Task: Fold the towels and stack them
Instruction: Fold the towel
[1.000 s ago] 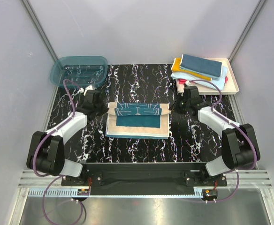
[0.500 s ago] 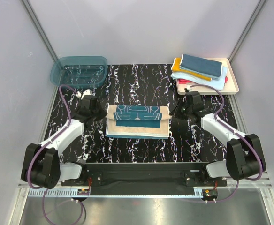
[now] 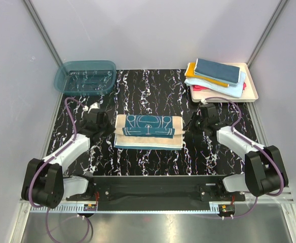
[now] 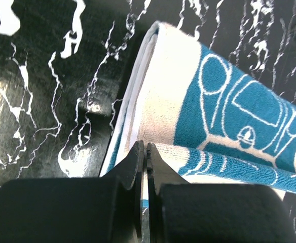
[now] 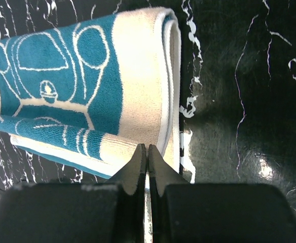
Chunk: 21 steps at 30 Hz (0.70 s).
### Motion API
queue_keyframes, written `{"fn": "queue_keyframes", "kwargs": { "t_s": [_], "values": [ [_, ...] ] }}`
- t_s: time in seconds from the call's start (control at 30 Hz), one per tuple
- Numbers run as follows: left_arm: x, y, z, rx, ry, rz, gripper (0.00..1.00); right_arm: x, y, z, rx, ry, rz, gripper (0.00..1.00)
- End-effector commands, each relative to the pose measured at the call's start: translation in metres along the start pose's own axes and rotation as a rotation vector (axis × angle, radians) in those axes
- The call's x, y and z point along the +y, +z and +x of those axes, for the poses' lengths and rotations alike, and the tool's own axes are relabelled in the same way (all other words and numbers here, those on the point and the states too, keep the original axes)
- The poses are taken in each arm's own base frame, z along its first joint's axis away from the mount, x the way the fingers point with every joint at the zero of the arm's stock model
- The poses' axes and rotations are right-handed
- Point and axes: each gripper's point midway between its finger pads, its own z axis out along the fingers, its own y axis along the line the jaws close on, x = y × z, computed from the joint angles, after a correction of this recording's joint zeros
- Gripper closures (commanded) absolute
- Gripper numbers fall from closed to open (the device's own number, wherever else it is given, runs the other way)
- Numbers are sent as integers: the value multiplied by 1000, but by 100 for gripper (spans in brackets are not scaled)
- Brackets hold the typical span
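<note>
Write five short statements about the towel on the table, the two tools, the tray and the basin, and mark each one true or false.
1. The teal towel lies on the table between the two arms. True.
2. The left tool is wide open. False: it is shut on the teal towel's left end.
3. The cream tray holds a stack of folded towels. True.
4. A towel lies in the teal basin. False: no towel shows in it.
5. The right tool grips the cream tray. False: it is shut on the teal towel's right end.
</note>
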Motion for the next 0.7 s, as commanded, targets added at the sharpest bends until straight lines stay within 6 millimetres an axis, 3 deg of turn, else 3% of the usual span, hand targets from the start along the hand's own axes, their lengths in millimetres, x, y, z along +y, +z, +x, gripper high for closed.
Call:
{"fn": "queue_keyframes", "kwargs": {
  "t_s": [0.0, 0.4, 0.67],
  "values": [
    [5, -2, -8, -52, 1, -10, 100, -1, -3, -2, -32, -3, 6, 100],
    [18, -1, 9, -19, 4, -22, 100, -4, -1, 7, -14, 15, 0, 100],
    [16, -4, 9, -20, 5, -11, 100, -4, -2, 11, -15, 27, -1, 100]
  ]
}}
